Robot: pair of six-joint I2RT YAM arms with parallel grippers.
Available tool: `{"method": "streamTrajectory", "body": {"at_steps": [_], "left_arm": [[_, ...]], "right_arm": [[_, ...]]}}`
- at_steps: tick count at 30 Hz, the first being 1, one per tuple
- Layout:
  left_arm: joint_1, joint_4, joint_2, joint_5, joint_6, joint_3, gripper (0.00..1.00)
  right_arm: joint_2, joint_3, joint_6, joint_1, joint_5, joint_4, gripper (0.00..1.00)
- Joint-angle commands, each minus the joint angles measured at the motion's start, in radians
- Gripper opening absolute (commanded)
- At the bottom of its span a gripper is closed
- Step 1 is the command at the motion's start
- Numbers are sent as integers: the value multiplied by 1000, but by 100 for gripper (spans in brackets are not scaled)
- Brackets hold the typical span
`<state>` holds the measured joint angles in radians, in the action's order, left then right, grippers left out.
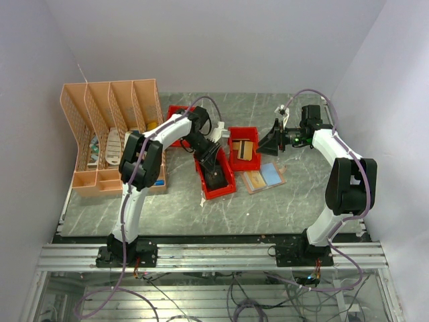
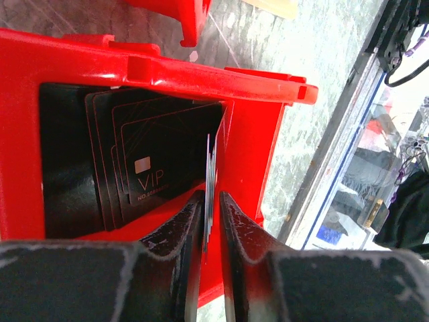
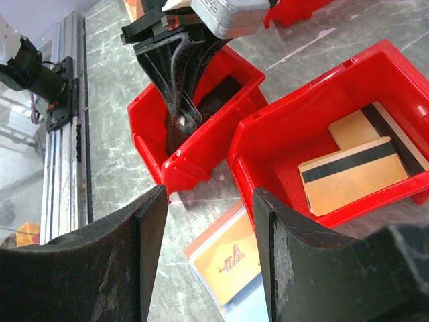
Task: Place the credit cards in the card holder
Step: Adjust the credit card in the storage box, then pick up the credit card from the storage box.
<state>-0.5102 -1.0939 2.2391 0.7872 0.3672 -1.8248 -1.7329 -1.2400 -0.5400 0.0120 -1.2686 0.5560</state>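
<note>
My left gripper (image 1: 215, 173) reaches down into a red bin (image 1: 225, 188). In the left wrist view its fingers (image 2: 193, 215) are closed on a thin stack of cards (image 2: 209, 176) seen edge-on, beside black VIP cards (image 2: 151, 168) lying in that bin. My right gripper (image 1: 271, 143) is open and empty, hovering over a second red bin (image 3: 268, 144) that holds tan-gold credit cards (image 3: 355, 173) with dark stripes. The card holder (image 1: 255, 180) lies open on the table with a yellow card (image 3: 231, 260) and a light blue card (image 1: 271, 173) on it, below the right gripper (image 3: 208, 196).
A large peach desk organizer (image 1: 107, 131) stands at the back left. A third red bin (image 1: 175, 114) sits behind the left arm. The aluminium rail (image 1: 214, 255) runs along the near table edge. White walls close in on both sides.
</note>
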Motion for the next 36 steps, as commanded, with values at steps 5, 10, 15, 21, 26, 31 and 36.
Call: {"method": "streamTrajectory", "body": {"at_steps": [5,10,15,21,26,31,36], "left_arm": [[23,-22,1,54,9,-31,24],[35,-12,-2,62,-3,-36,20],[49,-2,-12,60,-17,-41,18],[53,-11,-6,65,-12,-46,19],[55,-8,-3,68,-9,-35,21],[56,-9,-2,68,-6,-30,21],[61,-7,-1,69,-7,-31,22]], "right_arm": [[-11,-25,-21,7,-18,17,54],[-11,-25,-23,7,-18,19,54],[-13,-24,-21,6,-19,18,54],[-18,-29,-31,6,-23,31,54],[-16,-29,-31,6,-21,31,54],[-16,-29,-31,6,-21,31,54],[-15,-29,-32,7,-21,32,54]]}}
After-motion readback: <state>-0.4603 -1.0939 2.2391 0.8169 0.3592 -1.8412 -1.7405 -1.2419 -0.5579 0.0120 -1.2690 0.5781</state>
